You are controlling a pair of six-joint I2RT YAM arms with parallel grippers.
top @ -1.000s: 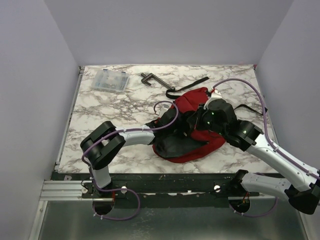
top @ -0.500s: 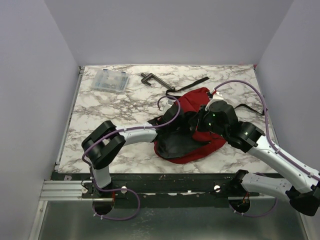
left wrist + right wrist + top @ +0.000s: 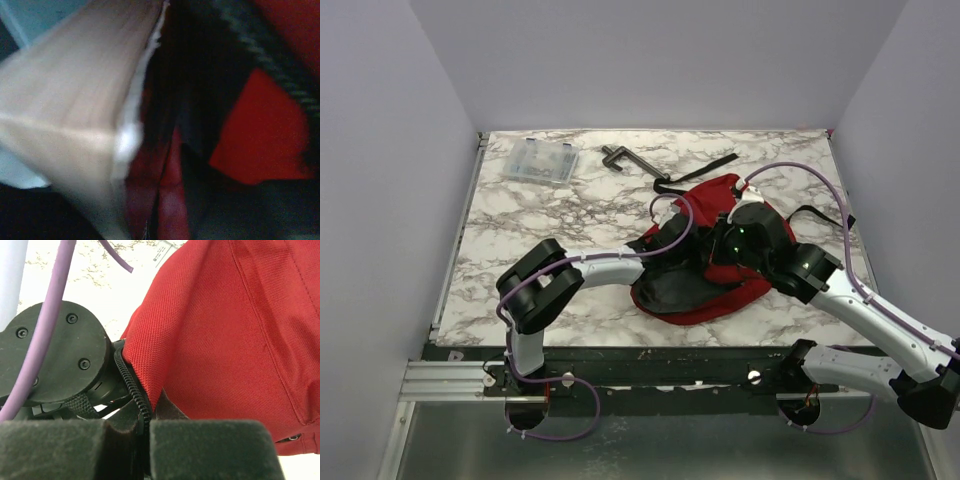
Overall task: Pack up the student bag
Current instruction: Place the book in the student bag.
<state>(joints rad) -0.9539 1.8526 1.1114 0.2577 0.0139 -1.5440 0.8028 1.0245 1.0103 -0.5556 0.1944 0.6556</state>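
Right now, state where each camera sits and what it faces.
Top external: above and behind the bases, looking down on the table; left arm and right arm meet at the student bag.
Left wrist: at the bag's opening, facing a blurred pale block and red fabric; dark fingers discernible at the lower edge.
Right wrist: beside the bag, facing its red fabric; right gripper shut on the zipper edge.
Both wrist views share the bag's zipper.
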